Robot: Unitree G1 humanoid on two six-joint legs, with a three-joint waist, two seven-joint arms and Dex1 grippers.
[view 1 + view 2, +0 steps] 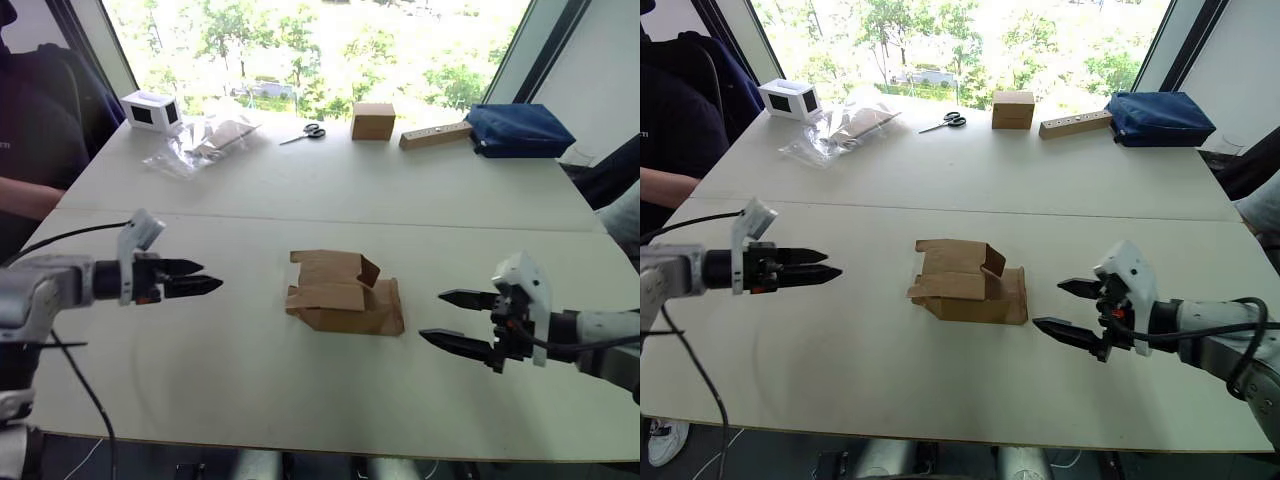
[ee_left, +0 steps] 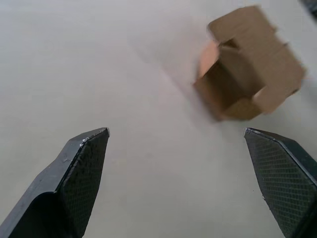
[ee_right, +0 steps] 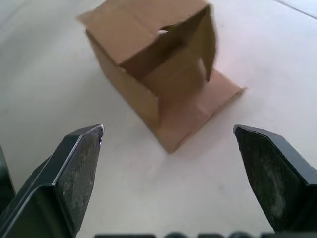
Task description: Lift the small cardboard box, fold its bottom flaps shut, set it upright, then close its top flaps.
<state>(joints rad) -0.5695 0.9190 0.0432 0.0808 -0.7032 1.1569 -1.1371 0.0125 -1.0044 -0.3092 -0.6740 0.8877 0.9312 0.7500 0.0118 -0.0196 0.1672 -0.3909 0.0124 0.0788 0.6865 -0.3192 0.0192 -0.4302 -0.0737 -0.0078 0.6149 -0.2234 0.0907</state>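
From the left eye view, the small cardboard box [image 1: 345, 293] lies on its side near the middle of the pale tabletop [image 1: 250, 380], its flaps hanging loose and one flap spread flat on the surface toward the robot's right. The left claw [image 1: 205, 277] hovers above the tabletop well to the box's left, its two black fingers wide apart and holding nothing. The right claw [image 1: 452, 318] hovers to the box's right, nearer to it, fingers spread wide and empty. Along the far edge sit a tidy brown box [image 1: 372, 121], scissors [image 1: 305, 132] just to its left, a wooden block [image 1: 435, 135], a blue pouch [image 1: 520, 130], a clear plastic bag [image 1: 200, 140] and a small white device [image 1: 151, 110]. A person's arm [image 1: 30, 195] rests at the tabletop's left edge.

The right eye view gives the same layout: box between the two claws, touching neither.

In the left wrist view, the left claw's fingers [image 2: 81, 173] stand wide apart with bare tabletop between them. The box lies ahead and off toward one finger, its open end facing the camera.

In the right wrist view, the right claw's fingers [image 3: 74, 173] are also wide apart. The box lies just ahead between their lines, open end showing, one flap flat on the tabletop, and nothing is gripped.
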